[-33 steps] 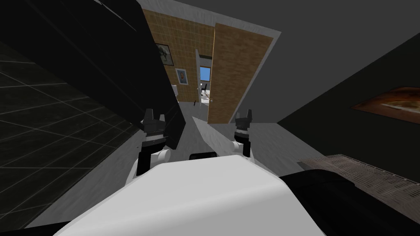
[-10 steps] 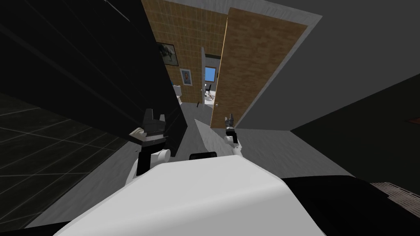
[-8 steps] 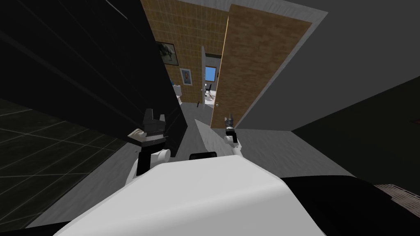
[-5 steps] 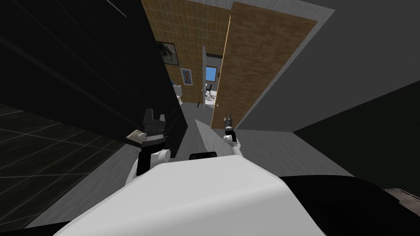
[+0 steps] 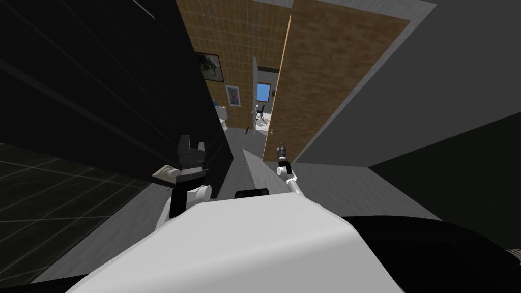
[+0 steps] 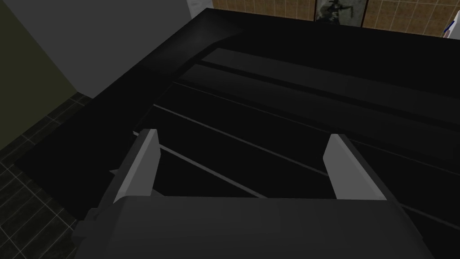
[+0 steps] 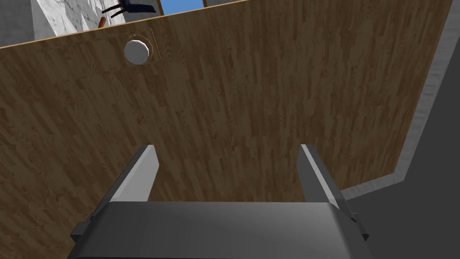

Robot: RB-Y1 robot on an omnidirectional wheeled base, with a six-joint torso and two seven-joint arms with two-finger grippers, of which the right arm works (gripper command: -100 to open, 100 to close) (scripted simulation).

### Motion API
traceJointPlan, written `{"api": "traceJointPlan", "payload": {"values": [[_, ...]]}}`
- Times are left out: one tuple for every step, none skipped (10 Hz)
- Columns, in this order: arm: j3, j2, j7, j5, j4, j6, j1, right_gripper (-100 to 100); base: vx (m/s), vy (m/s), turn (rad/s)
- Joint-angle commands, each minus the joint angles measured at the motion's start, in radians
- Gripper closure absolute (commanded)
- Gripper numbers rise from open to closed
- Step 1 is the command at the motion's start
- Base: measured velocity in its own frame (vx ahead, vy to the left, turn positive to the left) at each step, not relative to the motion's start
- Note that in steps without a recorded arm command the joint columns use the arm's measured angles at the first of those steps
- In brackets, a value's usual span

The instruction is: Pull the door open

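Right pincer [image 7: 227, 148] reached nearer door [image 7: 251, 90], fingers [image 7: 139, 175] apart, knob [image 7: 136, 51] ahead

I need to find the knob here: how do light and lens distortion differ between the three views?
Head view: wide, rolled lens, so the wooden door leans with everything else; dark furniture at left is near black. Left wrist view: dim, faint lines past the open left hand. Right wrist view: evenly lit, the pale round knob plain on the wood past the open right hand.

A home's hallway: a wooden door [image 5: 325, 76], framed pictures [image 5: 210, 67] on a tan tiled wall [image 5: 229, 30].
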State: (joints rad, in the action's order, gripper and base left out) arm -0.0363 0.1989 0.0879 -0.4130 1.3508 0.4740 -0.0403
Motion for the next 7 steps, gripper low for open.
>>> {"api": "traceJointPlan", "payload": {"values": [[-0.004, 0.011, 0.012, -0.020, -0.042, -0.006, -0.023, -100, 0.102, 0.007, 0.031], [-0.007, 0.018, 0.018, -0.031, -0.074, -0.005, -0.040, -100, 0.102, 0.008, 0.036], [-0.011, 0.024, 0.024, -0.042, -0.104, -0.005, -0.057, -100, 0.106, -0.002, 0.043], [-0.014, 0.030, 0.030, -0.053, -0.134, -0.004, -0.073, -100, 0.092, 0.003, 0.032], [-0.017, 0.036, 0.036, -0.064, -0.160, -0.004, -0.089, -100, 0.090, 0.010, 0.030], [-0.020, 0.042, 0.042, -0.075, -0.194, -0.003, -0.105, -100, 0.096, 0.004, 0.040], [-0.023, 0.048, 0.047, -0.085, -0.226, -0.003, -0.121, -100, 0.097, 0.009, 0.033]]}}
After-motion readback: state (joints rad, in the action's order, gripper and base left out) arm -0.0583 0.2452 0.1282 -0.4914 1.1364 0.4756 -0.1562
